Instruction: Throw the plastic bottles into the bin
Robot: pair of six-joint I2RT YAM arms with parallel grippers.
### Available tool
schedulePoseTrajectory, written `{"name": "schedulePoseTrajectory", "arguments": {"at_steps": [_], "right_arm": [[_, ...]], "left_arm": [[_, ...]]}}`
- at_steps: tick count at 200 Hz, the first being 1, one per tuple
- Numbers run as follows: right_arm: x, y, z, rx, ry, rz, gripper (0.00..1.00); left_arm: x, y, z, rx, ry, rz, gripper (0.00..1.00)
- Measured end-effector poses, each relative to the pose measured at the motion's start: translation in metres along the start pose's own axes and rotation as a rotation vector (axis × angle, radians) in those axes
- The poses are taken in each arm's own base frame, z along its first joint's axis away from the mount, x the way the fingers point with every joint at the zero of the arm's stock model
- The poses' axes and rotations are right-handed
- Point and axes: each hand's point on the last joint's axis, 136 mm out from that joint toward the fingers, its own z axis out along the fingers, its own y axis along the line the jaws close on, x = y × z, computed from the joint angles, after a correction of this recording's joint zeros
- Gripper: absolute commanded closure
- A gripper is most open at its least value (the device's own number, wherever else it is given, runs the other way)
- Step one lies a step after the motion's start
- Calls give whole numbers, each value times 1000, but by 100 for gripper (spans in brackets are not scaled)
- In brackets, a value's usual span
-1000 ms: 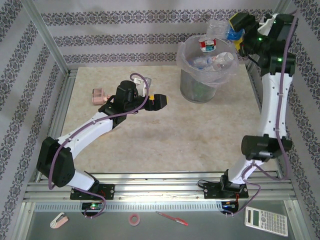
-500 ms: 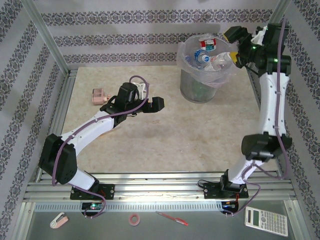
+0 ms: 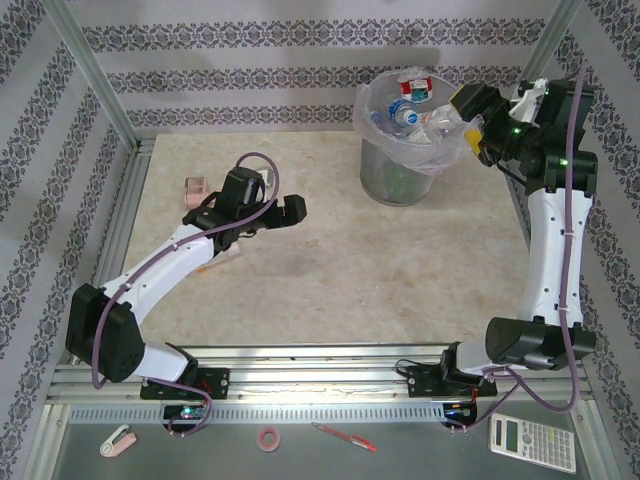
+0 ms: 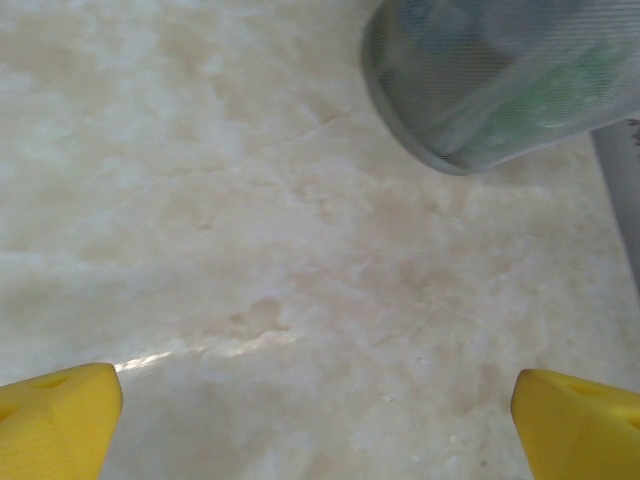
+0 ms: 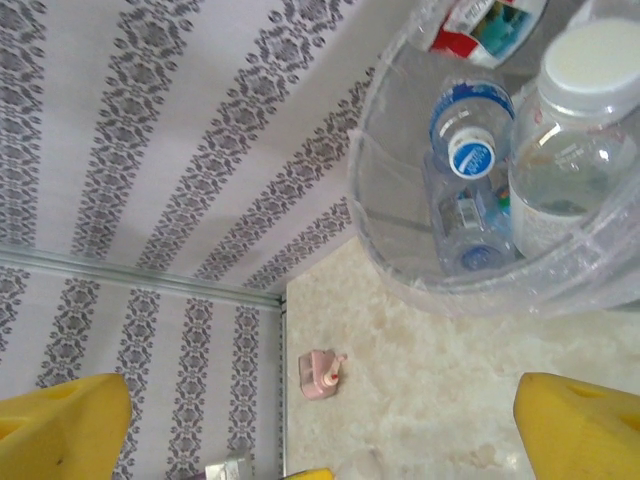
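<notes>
The bin (image 3: 405, 165), a translucent grey bucket with a clear liner, stands at the back right of the table. Several plastic bottles (image 3: 418, 112) lie piled inside it. In the right wrist view I look down into the bin (image 5: 400, 250) at a blue-capped bottle (image 5: 470, 150), a white-capped bottle (image 5: 575, 150) and a red-labelled one (image 5: 480, 22). My right gripper (image 3: 467, 115) (image 5: 320, 430) hangs open and empty by the bin's right rim. My left gripper (image 3: 287, 210) (image 4: 320, 430) is open and empty over bare table, left of the bin (image 4: 500, 90).
A small pinkish boxy object (image 3: 195, 187) (image 5: 322, 375) lies near the table's left edge, behind my left arm. Patterned walls and metal frame rails enclose the table. A calculator (image 3: 532, 443) and small items lie below the front rail.
A bottle that was at my right gripper above the bin now lies in the bin. The right gripper has come down beside the rim. The left arm has drawn back leftward.
</notes>
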Motion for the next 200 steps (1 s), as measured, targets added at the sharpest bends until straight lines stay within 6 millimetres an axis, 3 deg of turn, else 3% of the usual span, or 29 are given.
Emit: {"name": "schedulePoseTrajectory", "arguments": {"at_steps": [39, 79, 126, 166, 200], "right_arm": [[19, -2, 2, -10, 51, -19, 2], [46, -3, -1, -28, 107, -39, 2], [58, -18, 4, -11, 144, -19, 2], [61, -16, 5, -24, 159, -22, 2], [67, -12, 6, -35, 177, -28, 2]], "left_arm": [[7, 31, -16, -120, 26, -103, 0], [12, 60, -51, -214, 0, -309, 0], [30, 117, -83, -334, -50, -641, 0], [37, 141, -87, -394, -70, -848, 0], [62, 156, -76, -472, -25, -985, 0]]}}
